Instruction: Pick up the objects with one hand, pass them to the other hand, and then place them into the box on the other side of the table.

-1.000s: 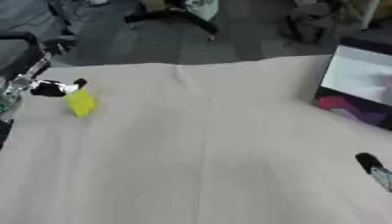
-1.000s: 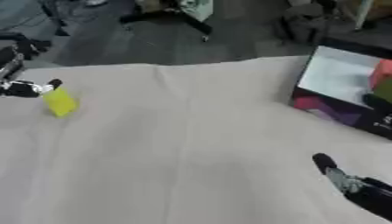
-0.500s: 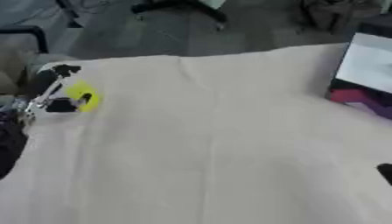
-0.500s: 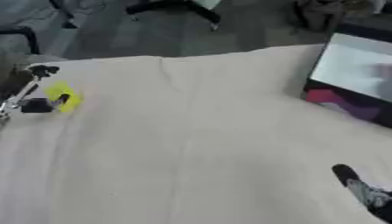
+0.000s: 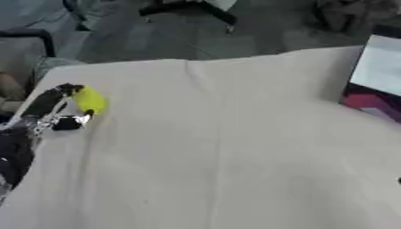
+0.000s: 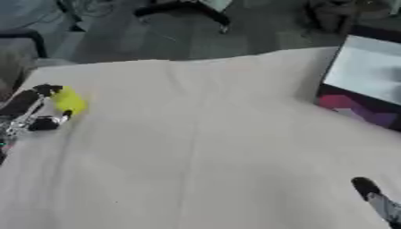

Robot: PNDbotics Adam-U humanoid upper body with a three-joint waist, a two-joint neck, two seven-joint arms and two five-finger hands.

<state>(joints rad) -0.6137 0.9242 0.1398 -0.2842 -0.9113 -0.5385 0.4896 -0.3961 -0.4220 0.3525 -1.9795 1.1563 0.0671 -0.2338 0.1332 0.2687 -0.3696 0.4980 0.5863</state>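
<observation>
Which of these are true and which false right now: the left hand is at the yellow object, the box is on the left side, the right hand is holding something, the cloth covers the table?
1. The left hand is at the yellow object. True: a finger and the thumb bracket it.
2. The box stands on the table's left side. False: it is at the right edge.
3. The right hand holds an object. False: only a fingertip shows at the lower right, with nothing in it.
4. A pale cloth covers the table. True.
</observation>
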